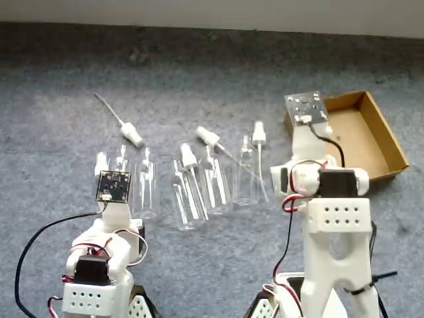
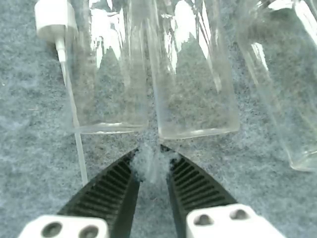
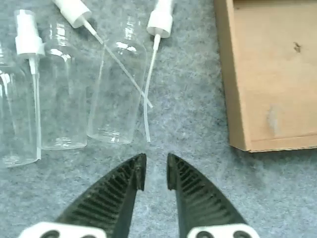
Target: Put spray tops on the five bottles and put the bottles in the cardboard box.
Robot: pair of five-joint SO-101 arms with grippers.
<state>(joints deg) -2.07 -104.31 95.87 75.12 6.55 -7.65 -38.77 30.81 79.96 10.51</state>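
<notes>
the clear bottles are laid in a row on the grey carpet, with loose spray tops on and beside them. the cardboard box is placed beside the row's right end. the left gripper and right gripper are held before the bottle bases, fingers narrowly parted, nothing grasped.

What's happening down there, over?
Left tool, right tool: slightly open, empty. Clear plastic bottles lying on grey carpet, white spray tops loose. Brown cardboard box by right tool.
</notes>
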